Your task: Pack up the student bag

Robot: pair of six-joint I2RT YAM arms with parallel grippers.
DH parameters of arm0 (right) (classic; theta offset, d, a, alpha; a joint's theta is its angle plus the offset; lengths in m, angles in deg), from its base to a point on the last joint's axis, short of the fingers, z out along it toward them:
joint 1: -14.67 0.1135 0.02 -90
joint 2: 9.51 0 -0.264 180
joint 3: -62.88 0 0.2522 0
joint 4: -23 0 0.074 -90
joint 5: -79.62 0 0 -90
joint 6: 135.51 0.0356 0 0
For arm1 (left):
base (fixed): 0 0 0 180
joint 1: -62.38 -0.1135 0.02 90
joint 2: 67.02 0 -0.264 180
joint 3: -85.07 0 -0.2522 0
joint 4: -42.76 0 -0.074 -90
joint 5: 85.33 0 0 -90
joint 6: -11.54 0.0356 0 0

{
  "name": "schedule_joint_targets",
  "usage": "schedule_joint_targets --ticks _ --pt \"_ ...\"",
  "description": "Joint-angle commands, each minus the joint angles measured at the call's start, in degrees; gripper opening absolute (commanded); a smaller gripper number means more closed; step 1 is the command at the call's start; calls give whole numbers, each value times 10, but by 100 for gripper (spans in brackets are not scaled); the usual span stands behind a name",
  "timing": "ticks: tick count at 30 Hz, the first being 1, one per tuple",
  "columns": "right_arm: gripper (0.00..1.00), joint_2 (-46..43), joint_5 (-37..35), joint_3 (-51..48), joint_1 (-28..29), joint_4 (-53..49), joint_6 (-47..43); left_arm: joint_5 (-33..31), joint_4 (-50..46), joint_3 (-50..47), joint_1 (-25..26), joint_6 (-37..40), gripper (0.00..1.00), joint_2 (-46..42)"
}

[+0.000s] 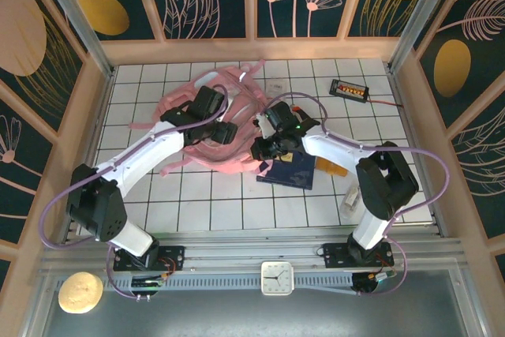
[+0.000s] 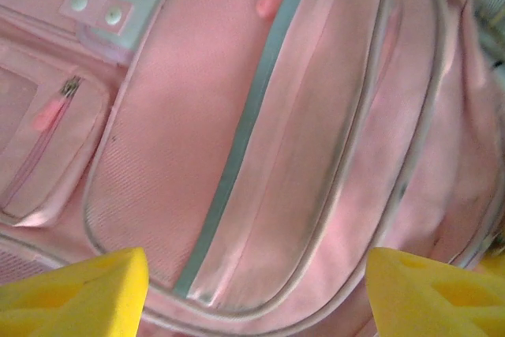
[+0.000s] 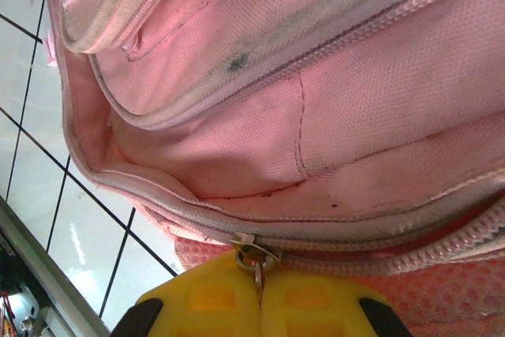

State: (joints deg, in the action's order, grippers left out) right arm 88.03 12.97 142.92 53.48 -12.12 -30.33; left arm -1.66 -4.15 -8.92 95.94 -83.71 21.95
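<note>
Since packing calls for an open compartment, the right claw (image 3: 259,290) is pinching the small metal zipper pull (image 3: 254,254) of the student bag (image 1: 207,151). Its two yellow fingers are pressing together on the tab at the edge of the bag's gaping mouth, probably to work the zipper along or hold the opening apart. The bag is lying flat on the tiled tabletop (image 1: 213,211), left of centre, with its pink straps trailing out around it. The left claw (image 2: 256,297) is hovering over the bag's front panel with its fingers (image 2: 79,293) spread wide and gripping nothing, seemingly placed to steady the soft fabric while the other arm is pulling. A dark blue book (image 1: 290,171) is lying just beside the bag, under the right arm, with an orange item (image 1: 331,167) next to it; both are likely meant to go inside.

Both arms are covering much of the bag from above, so how far the zipper is running open is hard to judge. The interior is showing as a shadowed pink fold, and I cannot tell whether anything is lying inside. The arm is hiding too much of the orange item to identify it.
</note>
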Motion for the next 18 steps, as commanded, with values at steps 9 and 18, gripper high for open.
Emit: schedule_joint_targets --ticks 9,18 --pt "0 -7 14 34 -1 -7 -22 32 38 -18 2 95 69 62" --pt "0 -13 9 30 4 -4 -15 -19 27 23 2 108 36 143"
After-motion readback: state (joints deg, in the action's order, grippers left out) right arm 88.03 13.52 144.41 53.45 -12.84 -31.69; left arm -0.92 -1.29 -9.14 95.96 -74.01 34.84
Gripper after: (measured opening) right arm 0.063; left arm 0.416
